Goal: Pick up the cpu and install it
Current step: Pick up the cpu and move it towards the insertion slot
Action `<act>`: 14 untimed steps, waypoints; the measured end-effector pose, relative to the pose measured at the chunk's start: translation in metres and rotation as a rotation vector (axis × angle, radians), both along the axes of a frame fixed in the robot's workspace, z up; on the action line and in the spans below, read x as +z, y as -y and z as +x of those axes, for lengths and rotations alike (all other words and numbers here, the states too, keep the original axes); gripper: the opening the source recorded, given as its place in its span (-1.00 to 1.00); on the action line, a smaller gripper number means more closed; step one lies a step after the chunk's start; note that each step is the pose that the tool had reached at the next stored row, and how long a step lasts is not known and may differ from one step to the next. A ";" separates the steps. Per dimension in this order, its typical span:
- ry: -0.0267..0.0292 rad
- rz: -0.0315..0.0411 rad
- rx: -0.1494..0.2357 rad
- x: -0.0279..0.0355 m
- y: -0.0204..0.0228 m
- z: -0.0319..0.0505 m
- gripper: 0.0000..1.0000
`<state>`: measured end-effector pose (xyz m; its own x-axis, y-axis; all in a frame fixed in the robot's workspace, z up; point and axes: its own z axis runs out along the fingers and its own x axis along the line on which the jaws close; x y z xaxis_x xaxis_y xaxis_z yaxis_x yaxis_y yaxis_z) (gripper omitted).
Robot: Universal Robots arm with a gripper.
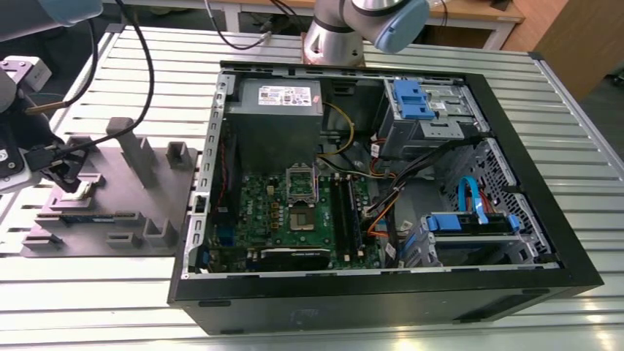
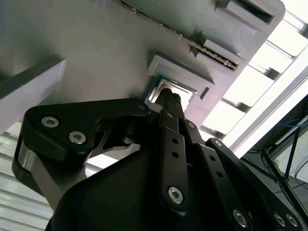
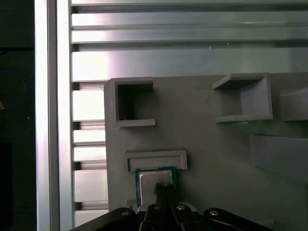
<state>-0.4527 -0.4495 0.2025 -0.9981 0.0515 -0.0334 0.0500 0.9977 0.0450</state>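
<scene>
- The gripper [image 3: 162, 190] covers part of the cpu [image 3: 154, 177] in both wrist views; it is shut and holds nothing.
- The grey holder plate [image 3: 207, 159] runs off the first wrist view's edge.
- The arm [image 1: 375, 22] is cut off at the exterior view's top.

A raised lip [image 3: 155, 155] walls the cpu [image 3: 147, 179] on one side; tall posts [image 1: 124, 146] stand near.

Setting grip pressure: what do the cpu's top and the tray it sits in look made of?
The cpu: pale silver-grey top with a soft sheen, likely metal. The tray: uniform matte grey with raised pocket walls, probably plastic, perhaps printed.
</scene>
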 end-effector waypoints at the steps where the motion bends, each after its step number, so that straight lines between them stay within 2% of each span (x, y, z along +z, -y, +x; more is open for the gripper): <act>1: 0.0001 0.0000 0.000 -0.0001 -0.0007 0.0001 -0.78; 14: 0.0003 0.0000 0.012 -0.0029 -0.0014 -0.0001 -0.78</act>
